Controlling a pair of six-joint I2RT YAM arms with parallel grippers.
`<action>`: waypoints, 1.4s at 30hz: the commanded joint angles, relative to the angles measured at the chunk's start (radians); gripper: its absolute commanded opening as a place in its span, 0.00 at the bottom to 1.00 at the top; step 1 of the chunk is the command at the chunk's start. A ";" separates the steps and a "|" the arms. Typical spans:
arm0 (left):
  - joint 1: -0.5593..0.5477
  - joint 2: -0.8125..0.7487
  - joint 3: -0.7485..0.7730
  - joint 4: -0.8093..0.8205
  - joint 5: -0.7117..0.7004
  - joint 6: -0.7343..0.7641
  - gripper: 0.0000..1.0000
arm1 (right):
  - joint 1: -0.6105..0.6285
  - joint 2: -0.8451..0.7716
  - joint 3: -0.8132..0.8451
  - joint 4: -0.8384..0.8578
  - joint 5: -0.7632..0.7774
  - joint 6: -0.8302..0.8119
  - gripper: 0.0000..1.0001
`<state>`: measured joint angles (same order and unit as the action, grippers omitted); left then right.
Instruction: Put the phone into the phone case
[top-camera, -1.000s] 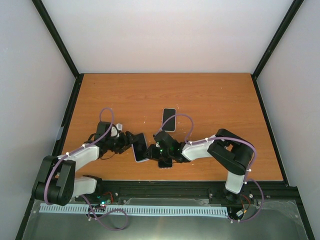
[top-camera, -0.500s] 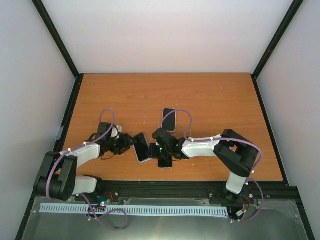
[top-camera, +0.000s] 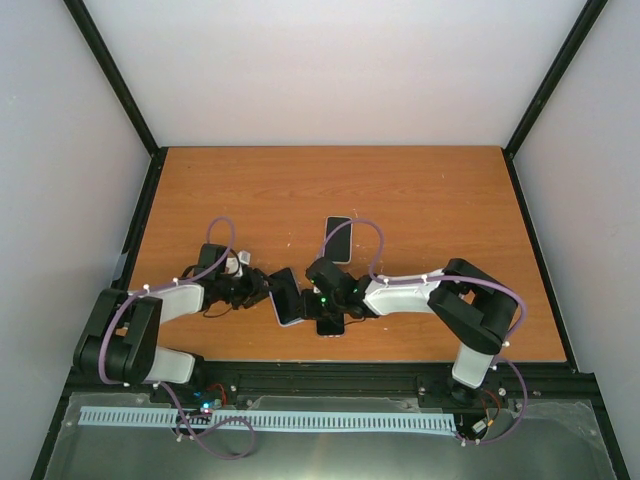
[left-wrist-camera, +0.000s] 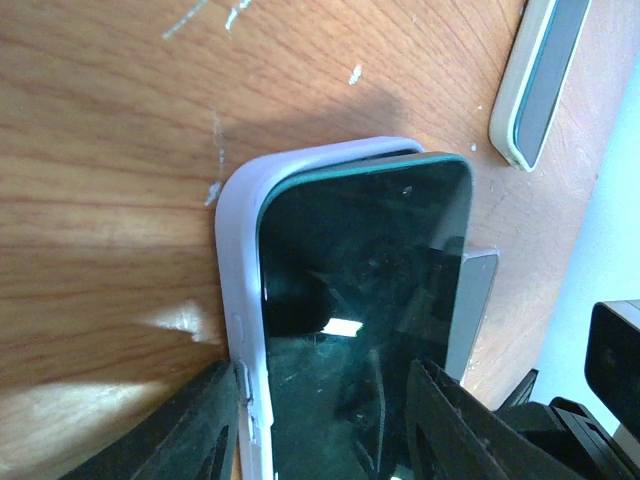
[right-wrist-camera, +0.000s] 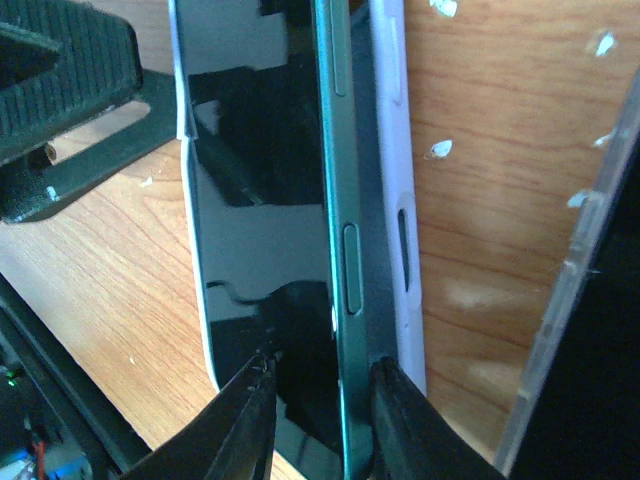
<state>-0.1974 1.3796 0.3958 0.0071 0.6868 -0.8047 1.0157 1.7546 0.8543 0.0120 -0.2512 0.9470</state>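
Phone (top-camera: 285, 296) is being held between my two grippers low over the wooden table (top-camera: 420, 200), close to its near edge and a little left of centre. I cannot tell whether it is touching the wood. My left arm (top-camera: 170, 300) is reaching in from the left and my right arm (top-camera: 410, 293) from the right, and the two wrists are almost meeting.

The phone is facing dark screen up and sitting partly in the lilac phone case (left-wrist-camera: 237, 300). In my left wrist view the case wall is wrapping one long side and the far corner. In my right wrist view the phone's teal edge is showing beside the case wall, with a narrow dark gap between them.

A second phone (top-camera: 338, 239) in a pale case is lying flat just beyond my right wrist, on the far side. A dark flat device (top-camera: 330, 325) is lying under that wrist, by the near edge.

My left gripper (left-wrist-camera: 325, 400) is closing across the near end of the phone, one finger against the case wall and the other over the opposite side. My right gripper (right-wrist-camera: 320, 400) is pinching at a narrow spread, one finger on the screen and the other at the phone's side edge, inside the case wall.
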 joint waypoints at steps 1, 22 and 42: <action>-0.002 -0.034 0.043 -0.008 -0.002 0.021 0.47 | -0.006 -0.063 0.046 -0.123 0.053 -0.077 0.29; 0.013 -0.017 0.016 -0.014 -0.016 0.013 0.50 | -0.045 0.085 0.191 -0.135 0.023 -0.195 0.53; 0.010 -0.037 -0.122 0.143 0.084 -0.102 0.35 | -0.094 0.135 0.147 0.077 -0.120 -0.003 0.59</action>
<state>-0.1814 1.3518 0.3023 0.1081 0.7166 -0.8692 0.9398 1.8713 1.0142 -0.0170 -0.3714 0.8902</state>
